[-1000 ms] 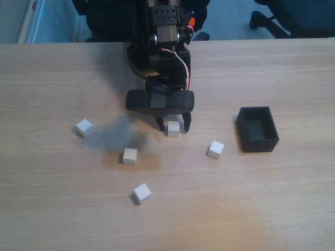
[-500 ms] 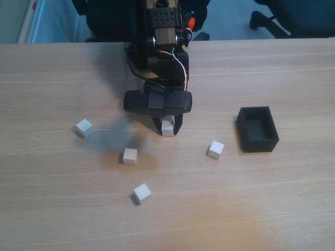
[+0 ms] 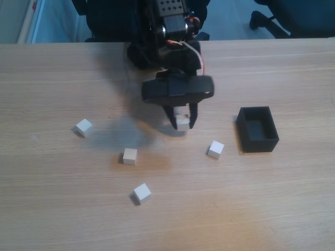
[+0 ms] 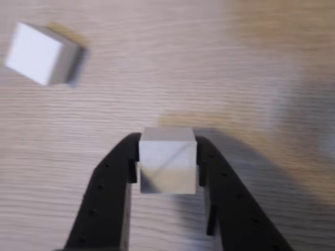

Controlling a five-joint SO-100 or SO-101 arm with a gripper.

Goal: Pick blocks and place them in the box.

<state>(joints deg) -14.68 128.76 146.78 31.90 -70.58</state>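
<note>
One block (image 3: pixel 182 122) is clamped in the end effector (image 3: pixel 181 123), held near the desk (image 3: pixel 293 209) centre, box (image 3: pixel 257 129) toward the right edge.

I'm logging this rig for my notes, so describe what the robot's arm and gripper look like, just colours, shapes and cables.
The arm is black blocky plastic, with a square panel of small holes near the top, and red and white cables looping down its side. A wide, rounded black bar sits above the gripper. In the wrist view its two matte black fingers are flat and tapering, with small holes.
</note>
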